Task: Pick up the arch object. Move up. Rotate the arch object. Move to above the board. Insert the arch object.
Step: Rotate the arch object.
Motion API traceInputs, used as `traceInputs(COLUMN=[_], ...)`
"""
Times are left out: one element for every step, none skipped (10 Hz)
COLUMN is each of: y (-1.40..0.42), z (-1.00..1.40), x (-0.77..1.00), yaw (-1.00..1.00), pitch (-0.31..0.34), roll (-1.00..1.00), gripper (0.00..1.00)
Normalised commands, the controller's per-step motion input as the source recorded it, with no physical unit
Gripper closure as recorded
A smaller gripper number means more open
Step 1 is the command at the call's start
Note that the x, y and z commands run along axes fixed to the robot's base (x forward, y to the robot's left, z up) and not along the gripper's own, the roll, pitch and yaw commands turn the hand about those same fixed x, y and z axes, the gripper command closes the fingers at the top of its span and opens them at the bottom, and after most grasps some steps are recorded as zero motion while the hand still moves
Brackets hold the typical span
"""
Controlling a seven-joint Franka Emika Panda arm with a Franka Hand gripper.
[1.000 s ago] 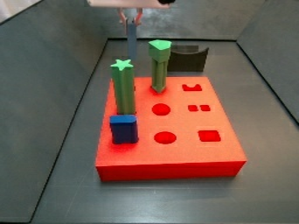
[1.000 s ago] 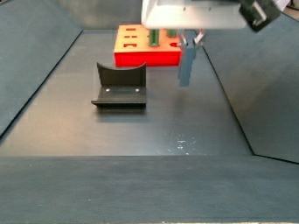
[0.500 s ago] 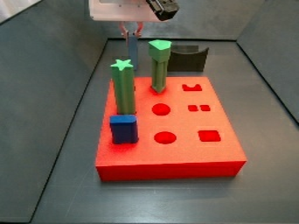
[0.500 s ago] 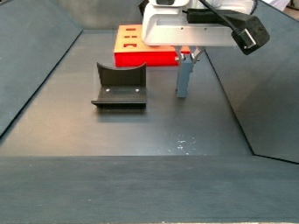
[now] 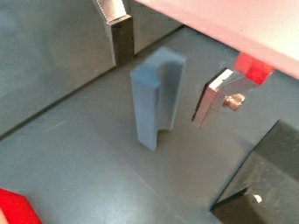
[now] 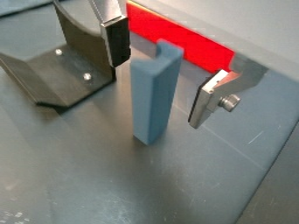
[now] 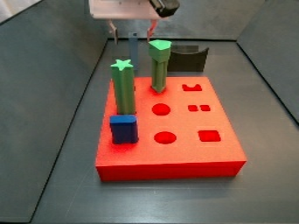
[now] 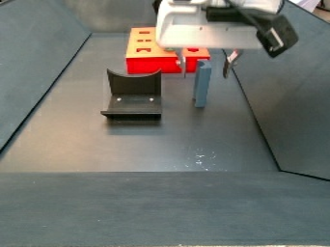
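In both wrist views the claw is spread apart, its fingers straddling the arch without touching it. The arch stands upright on the desk between them, long axis vertical, top pointing up toward the claw. The fixture and the board lie beyond the claw's sides.

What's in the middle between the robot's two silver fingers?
The arch object stands upright on the floor between the gripper fingers, with gaps on both sides; both wrist views show it.
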Motion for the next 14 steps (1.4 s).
traceInputs(y=[-0.01, -0.01, -0.01, -0.01, 0.0, 0.01, 0.03, 0.03, 0.03, 0.03, 0.02, 0.02, 0.02, 0.02], z=[0.9, 0.74, 0.51, 0.38, 0.0, -0.09, -0.08, -0.06, -0.06, -0.06, -0.05, -0.05, -0.05, -0.04], x=[-0.03, -0.02, -0.02, -0.01, 0.0, 0.01, 0.03, 0.04, 0.04, 0.04, 0.04, 0.04, 0.04, 0.04], yaw=[0.01, 0.01, 0.01, 0.02, -1.0, -1.0, -1.0, -1.0, -1.0, -1.0, -1.0, -1.0, -1.0, -1.0], pitch=[0.029, 0.038, 0.042, 0.042, 0.008, 0.006, 0.003, 0.003, 0.002, 0.002, 0.002, 0.002, 0.002, 0.001], roll=[0.11, 0.08, 0.05, 0.03, 0.0, 0.0, 0.0, 0.0, 0.0, 0.0, 0.0, 0.0, 0.0, 0.0], gripper=[0.0, 0.0, 0.0, 0.0, 0.0, 0.0, 0.0, 0.0, 0.0, 0.0, 0.0, 0.0, 0.0, 0.0])
